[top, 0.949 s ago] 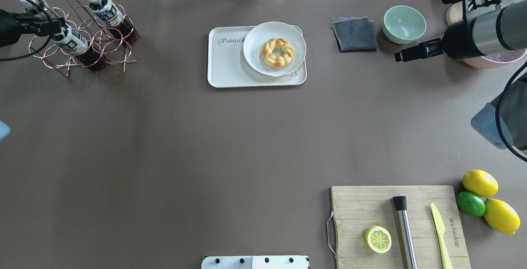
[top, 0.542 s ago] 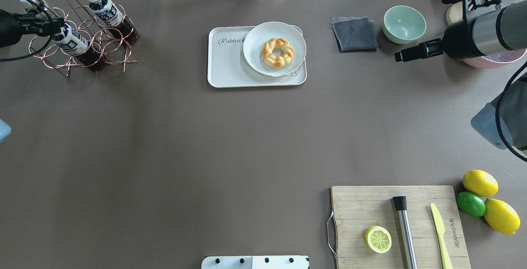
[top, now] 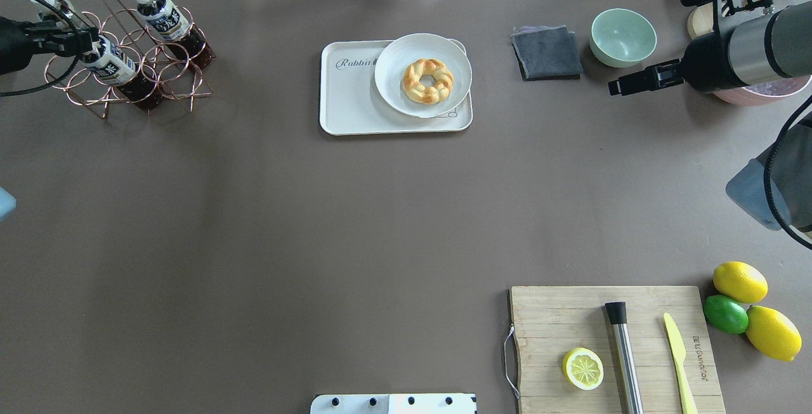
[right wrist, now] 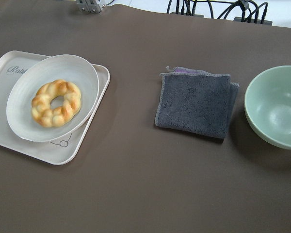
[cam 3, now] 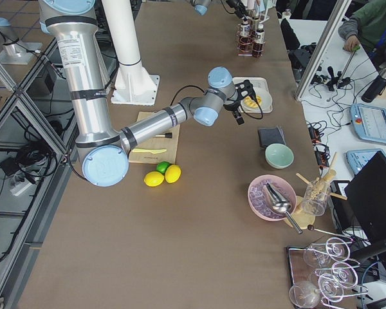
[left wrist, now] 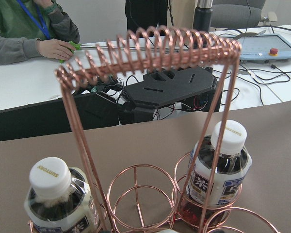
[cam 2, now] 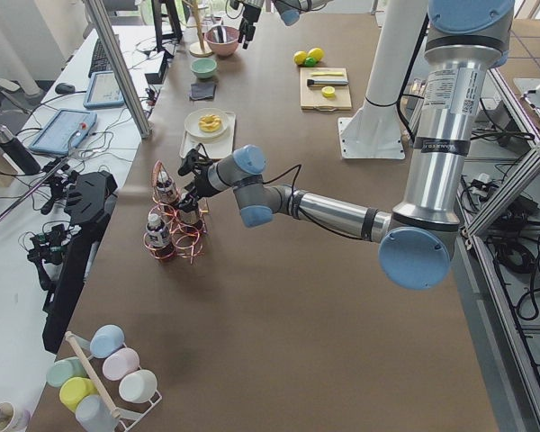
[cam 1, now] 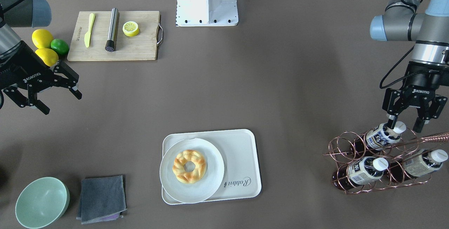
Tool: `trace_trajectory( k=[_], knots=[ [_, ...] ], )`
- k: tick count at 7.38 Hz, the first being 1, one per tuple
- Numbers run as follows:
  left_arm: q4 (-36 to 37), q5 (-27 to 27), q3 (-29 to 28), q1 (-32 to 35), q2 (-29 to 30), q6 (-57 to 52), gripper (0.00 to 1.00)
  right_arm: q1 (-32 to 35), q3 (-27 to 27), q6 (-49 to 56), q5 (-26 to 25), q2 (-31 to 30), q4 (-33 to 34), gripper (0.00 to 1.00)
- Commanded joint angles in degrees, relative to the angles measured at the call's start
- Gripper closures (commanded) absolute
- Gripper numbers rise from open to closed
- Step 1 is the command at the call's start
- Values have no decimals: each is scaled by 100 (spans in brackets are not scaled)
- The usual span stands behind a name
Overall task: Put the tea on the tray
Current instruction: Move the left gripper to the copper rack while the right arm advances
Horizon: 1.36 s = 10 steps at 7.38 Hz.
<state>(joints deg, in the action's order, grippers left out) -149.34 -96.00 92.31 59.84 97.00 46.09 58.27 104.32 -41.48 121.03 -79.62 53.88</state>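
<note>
My left claw [cam 1: 404,121] hangs partly open, fingers either side of the white cap of the tea [cam 1: 380,136]. The bottle lies slanted in the top ring of the copper rack [cam 1: 433,138], at the front view's right edge. Best now: centre on the neck, squeeze firmly, and draw it out along its slant so the rack doesn't tip. The tray [cam 1: 242,159] sits bottom centre, bare beside the plate [cam 1: 212,173].
</note>
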Motion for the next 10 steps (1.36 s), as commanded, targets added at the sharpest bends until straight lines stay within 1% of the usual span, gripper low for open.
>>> trace_trajectory(
  k=[1,2,4,6,7,8,9,10],
  knots=[
    [-217,229,-20,-208,-23,339,24,0,1,0,0,-9,0,0],
    [-279,362,-29,-253,-23,357,24,0,1,0,0,-9,0,0],
    [-288,328,-21,-254,-67,296,44,0,18,0,0,-1,0,0],
    [-288,310,-12,-245,-155,278,46,0,27,0,0,0,0,0],
    [-288,310,-3,-245,-155,278,49,0,27,0,0,0,0,0],
    [-288,310,-3,-245,-155,278,65,0,27,0,0,0,0,0],
    [-288,310,14,-245,-155,278,91,0,27,0,0,0,0,0],
    [-288,301,32,-202,-164,278,100,0,27,0,9,0,0,0]
  ],
)
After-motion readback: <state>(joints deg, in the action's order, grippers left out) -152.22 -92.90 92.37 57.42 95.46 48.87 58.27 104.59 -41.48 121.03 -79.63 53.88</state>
